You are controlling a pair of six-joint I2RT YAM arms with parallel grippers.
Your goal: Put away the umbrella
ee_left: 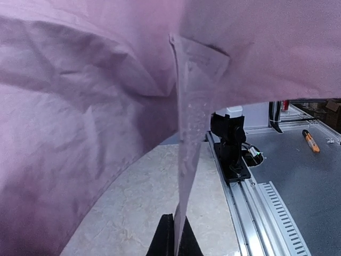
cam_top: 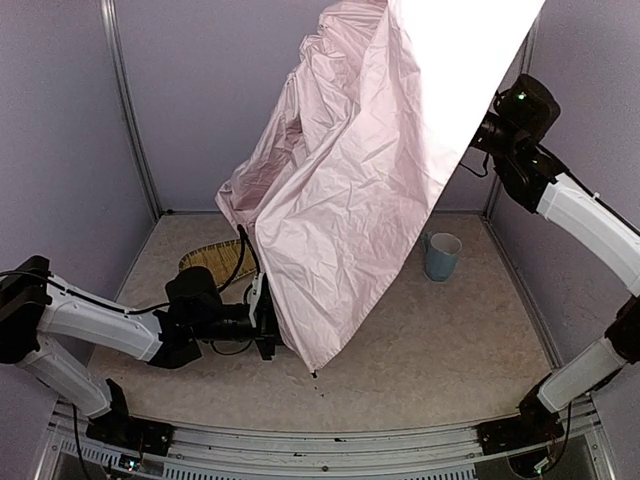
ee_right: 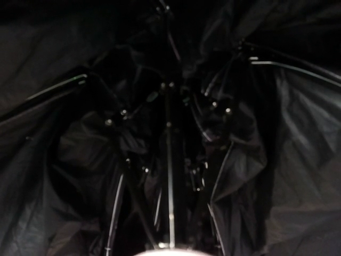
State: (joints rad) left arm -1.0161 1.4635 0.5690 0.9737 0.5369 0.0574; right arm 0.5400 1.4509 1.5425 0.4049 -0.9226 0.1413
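Half-open umbrella (cam_top: 350, 200) hung above-left of blue mug (cam_top: 441, 255). My L gripper (ee_left: 174, 241) was clamped on its canopy hem (ee_left: 186, 149); R gripper was holding the umbrella. Fabric light, floppy; I judged shaft (ee_right: 169, 176) the firmest hold.

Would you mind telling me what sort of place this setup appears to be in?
Probably a robot test cell in a lab: plain walls and metal posts enclose a small table, an aluminium rail runs along its near edge, and a bench with an orange tool lies beyond.
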